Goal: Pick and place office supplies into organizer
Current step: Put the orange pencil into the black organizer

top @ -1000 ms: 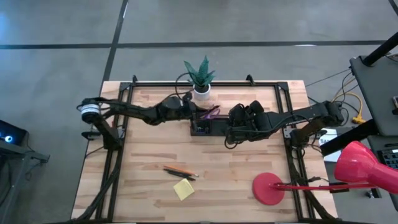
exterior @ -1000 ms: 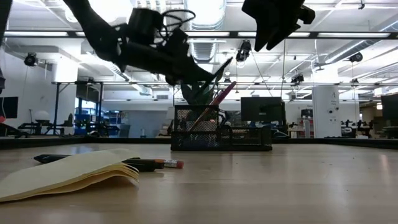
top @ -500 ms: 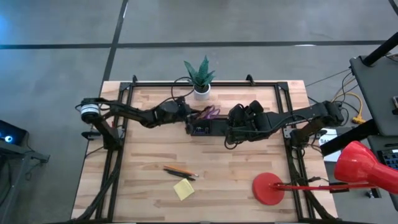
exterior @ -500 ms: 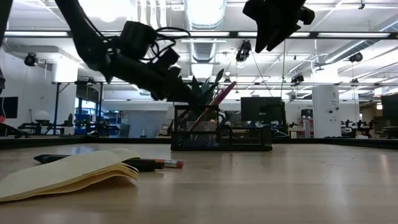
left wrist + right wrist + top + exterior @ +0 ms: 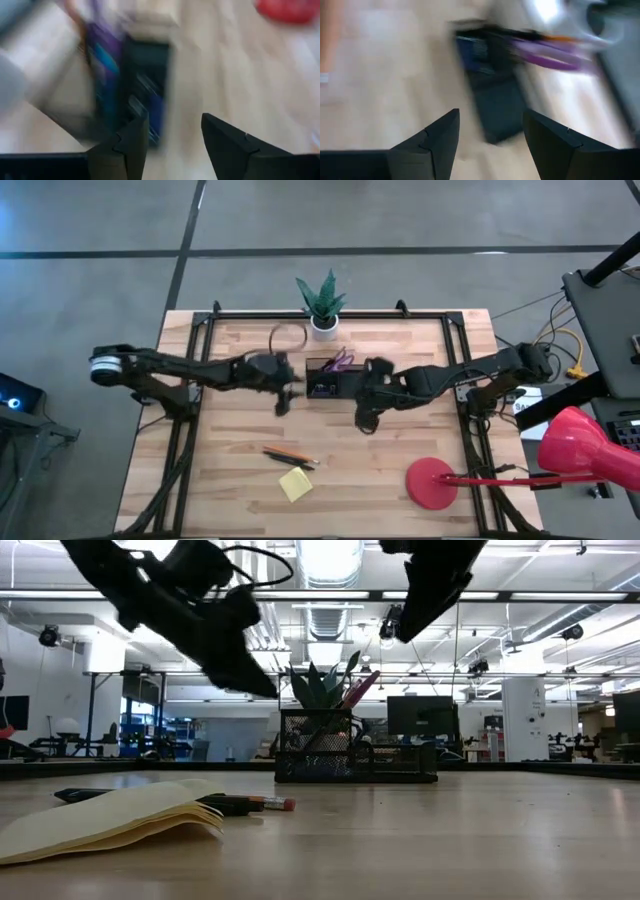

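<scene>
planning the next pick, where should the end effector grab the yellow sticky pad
Grip the yellow sticky pad across two opposite edges, coming straight down from above. It lies flat on the table, turned like a diamond and apart from the pens, so rotate the fingers to match.

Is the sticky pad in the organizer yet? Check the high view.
No, the sticky pad lies on the table near the pens, apart from the organizer.

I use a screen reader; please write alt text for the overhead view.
Two dark arms meet over a wooden table, the left gripper and right gripper flanking a black organizer holding purple scissors. Pencils and a yellow sticky-note pad lie nearer the front.
</scene>
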Tool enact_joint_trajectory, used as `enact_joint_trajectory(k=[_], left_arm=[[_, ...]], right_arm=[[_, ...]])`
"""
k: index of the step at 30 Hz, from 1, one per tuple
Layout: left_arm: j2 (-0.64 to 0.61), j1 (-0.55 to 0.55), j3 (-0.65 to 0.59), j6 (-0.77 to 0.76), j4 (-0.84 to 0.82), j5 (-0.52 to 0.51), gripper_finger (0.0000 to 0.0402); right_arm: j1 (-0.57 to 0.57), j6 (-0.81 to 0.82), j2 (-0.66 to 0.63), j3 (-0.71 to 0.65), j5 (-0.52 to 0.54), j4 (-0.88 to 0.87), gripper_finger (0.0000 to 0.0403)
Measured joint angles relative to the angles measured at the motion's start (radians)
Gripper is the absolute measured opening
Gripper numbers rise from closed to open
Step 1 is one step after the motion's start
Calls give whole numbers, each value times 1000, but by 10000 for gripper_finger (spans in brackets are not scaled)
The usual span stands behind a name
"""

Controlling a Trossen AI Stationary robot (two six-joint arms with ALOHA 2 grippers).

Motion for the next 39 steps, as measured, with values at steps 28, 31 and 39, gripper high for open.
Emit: enact_joint_trajectory(k=[28, 31, 39], left_arm=[[-83, -496, -84, -287, -481, -23, 18], [-64, -515, -100, -293, -468, -45, 15], [-59, -526, -130, -313, -392, -103, 1]], right_arm=[[66, 60, 97, -70, -150, 215, 151], [73, 65, 143, -55, -152, 219, 145], [100, 100, 183, -40, -148, 214, 149]])
